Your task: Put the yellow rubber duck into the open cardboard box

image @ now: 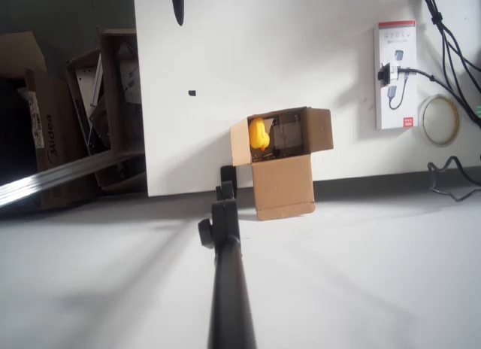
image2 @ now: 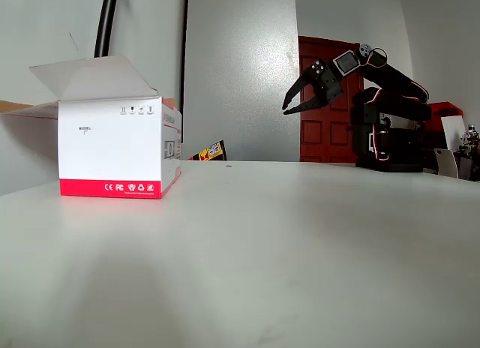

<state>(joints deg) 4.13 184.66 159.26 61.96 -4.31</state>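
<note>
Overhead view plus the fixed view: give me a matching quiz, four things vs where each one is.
Things:
1. yellow rubber duck
2. gripper
3. tape roll
4. white-and-red carton

Places:
A. up in the air, off the table
B. under a dark cabled adapter
C. inside the open cardboard box
D. of the four, nearest the right edge of the overhead view

Pairs: 1-C, 2-A, 3-D, 4-B
</note>
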